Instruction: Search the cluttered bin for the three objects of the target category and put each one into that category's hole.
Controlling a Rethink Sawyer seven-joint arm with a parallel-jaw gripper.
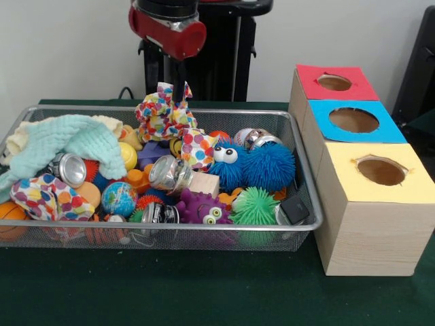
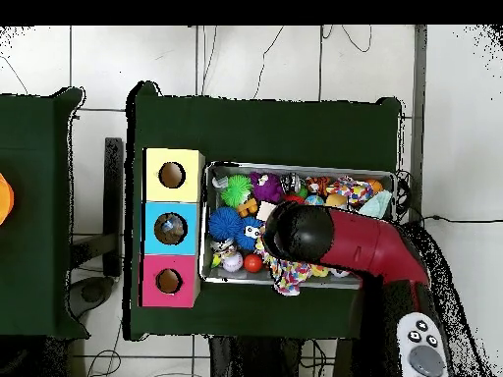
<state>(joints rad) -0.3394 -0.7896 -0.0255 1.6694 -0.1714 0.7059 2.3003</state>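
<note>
My end effector (image 1: 181, 92) is open at the top of a white cloth with multicoloured polka dots (image 1: 163, 112), not holding it, and the cloth stands bunched, long axis vertical, its lower folds trailing onto the clutter at the far middle of the wire-mesh bin (image 1: 309, 197); in the overhead view my arm hides the gripper itself, and only a corner of the cloth shows beneath it at the bin's near wall; around the cloth lie a blue furry ball with googly eyes (image 1: 262, 166), a green spiky ball (image 1: 255, 206), a purple spiky creature (image 1: 202, 207), a pale mint towel (image 1: 64, 139) and a second dotted cloth (image 1: 47, 197); the wooden boxes stand just beside the bin, topped red (image 1: 334, 82), blue (image 1: 353, 120) and yellow (image 1: 380, 171), each with a round hole; from the front view they lie to the right of my gripper, the red one nearest, so I judge the move after a grasp to be a lift clear of the rim, then sideways travel toward them; which hole suits cloth I cannot tell.
</note>
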